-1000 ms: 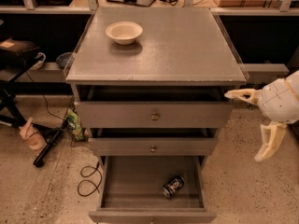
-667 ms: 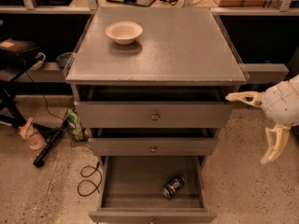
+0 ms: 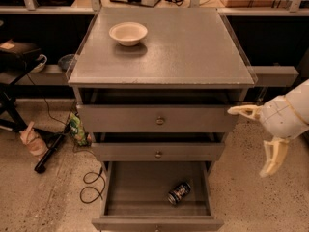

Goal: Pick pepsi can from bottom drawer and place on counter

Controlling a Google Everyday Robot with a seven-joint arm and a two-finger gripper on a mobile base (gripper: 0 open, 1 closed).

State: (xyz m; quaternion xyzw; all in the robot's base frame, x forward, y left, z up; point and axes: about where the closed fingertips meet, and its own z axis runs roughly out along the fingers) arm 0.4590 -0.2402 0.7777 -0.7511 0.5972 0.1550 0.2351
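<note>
The pepsi can (image 3: pixel 178 193) lies on its side in the open bottom drawer (image 3: pixel 140 187), right of its middle and near the front. The counter (image 3: pixel 174 52) is the grey speckled top of the cabinet. My gripper (image 3: pixel 258 139) is at the right of the cabinet, level with the two upper drawers. Its pale fingers are spread wide, one finger (image 3: pixel 244 111) pointing left at the top drawer's right end, the other (image 3: pixel 273 157) hanging down. It holds nothing and is well above and right of the can.
A white bowl (image 3: pixel 128 33) stands at the counter's back left. The top drawer (image 3: pixel 157 118) and middle drawer (image 3: pixel 157 151) are pulled out slightly. Cables (image 3: pixel 91 185), a green packet (image 3: pixel 77 128) and a black stand (image 3: pixel 48 153) lie on the floor at left.
My gripper has drifted slightly down. The can and drawers have not moved.
</note>
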